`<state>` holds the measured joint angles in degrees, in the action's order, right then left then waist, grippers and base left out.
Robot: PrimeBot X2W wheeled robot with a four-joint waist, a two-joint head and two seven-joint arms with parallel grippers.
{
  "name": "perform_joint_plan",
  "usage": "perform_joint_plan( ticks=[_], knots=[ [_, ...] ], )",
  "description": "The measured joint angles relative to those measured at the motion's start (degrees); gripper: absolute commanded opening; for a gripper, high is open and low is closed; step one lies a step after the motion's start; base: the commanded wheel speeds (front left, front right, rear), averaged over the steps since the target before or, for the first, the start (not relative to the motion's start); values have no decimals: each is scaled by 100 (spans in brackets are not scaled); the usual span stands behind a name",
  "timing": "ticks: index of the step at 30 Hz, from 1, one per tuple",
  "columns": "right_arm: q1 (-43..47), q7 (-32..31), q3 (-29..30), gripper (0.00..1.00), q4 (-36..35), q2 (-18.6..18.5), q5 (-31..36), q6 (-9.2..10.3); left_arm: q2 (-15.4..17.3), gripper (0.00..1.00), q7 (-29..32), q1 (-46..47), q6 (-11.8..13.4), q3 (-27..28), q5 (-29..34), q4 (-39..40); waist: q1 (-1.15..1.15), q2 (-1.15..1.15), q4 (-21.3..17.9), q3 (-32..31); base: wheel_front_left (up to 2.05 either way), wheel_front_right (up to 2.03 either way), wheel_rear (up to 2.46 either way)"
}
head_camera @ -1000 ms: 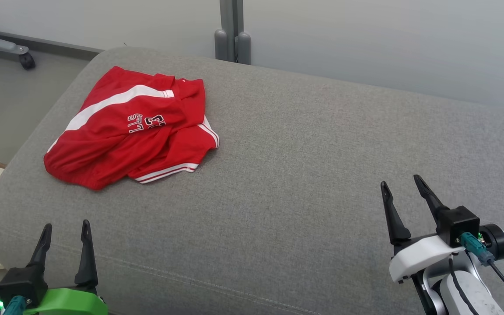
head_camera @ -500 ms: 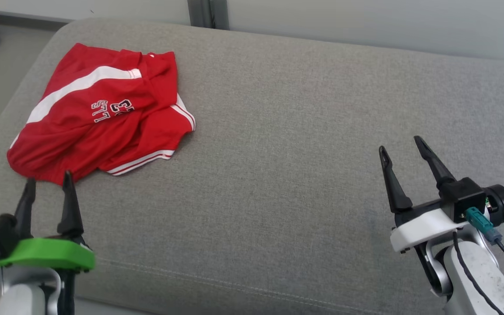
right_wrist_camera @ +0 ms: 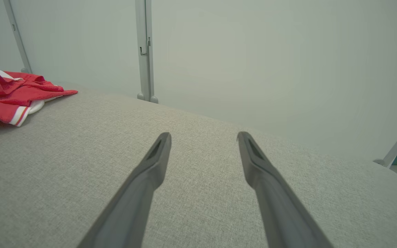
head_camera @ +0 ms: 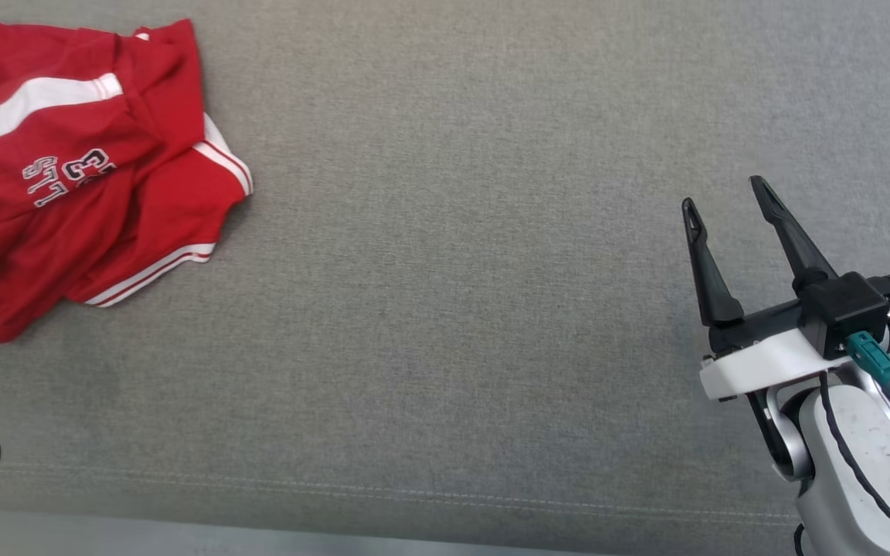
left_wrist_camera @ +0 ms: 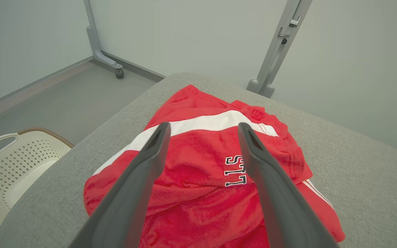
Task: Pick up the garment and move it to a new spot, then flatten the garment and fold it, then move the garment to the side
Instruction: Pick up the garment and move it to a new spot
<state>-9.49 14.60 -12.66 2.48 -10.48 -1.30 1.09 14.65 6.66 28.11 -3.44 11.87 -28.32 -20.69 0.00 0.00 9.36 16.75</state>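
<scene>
While garment [head_camera: 66, 193] lies crumpled at cushion [head_camera: 453, 309] left end, left gripper [left_wrist_camera: 202, 128] is pointed at it, jaws apart; right gripper [head_camera: 723, 194] is held over cushion right part, jaws apart, empty.

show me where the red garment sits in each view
Head view: red garment in the upper left corner.
Left wrist view: red garment at the centre and lower middle.
Right wrist view: red garment at the left edge, above the middle.
Shared landmark: the grey cushion it lies on.
</scene>
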Motion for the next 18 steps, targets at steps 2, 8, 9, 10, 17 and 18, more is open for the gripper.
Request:
perform_joint_plan(
  ticks=[2,8,9,10,17,18],
  knots=[
    [-25,0,33,100,-13,-36,42,0,70,100,189,262,-1,16,-47,-222,0,0,-106,145,0,0,0],
    [-93,0,64,100,-57,-86,45,0,97,100,611,773,120,114,-318,-869,0,0,-467,482,0,0,0],
    [-93,0,67,100,-69,-91,45,0,123,100,677,806,145,116,-298,-942,0,0,-522,530,0,0,0],
    [-92,0,69,100,-93,-94,45,0,148,100,753,848,155,120,-298,-1037,0,0,-574,579,0,0,0],
    [-87,0,114,100,-216,-113,45,7,375,100,1029,1109,254,68,-188,-1594,0,0,-832,884,0,0,0],
    [-86,0,127,100,-218,-115,45,7,381,100,1043,1141,254,63,-186,-1668,0,0,-857,913,0,0,0]
  ],
)
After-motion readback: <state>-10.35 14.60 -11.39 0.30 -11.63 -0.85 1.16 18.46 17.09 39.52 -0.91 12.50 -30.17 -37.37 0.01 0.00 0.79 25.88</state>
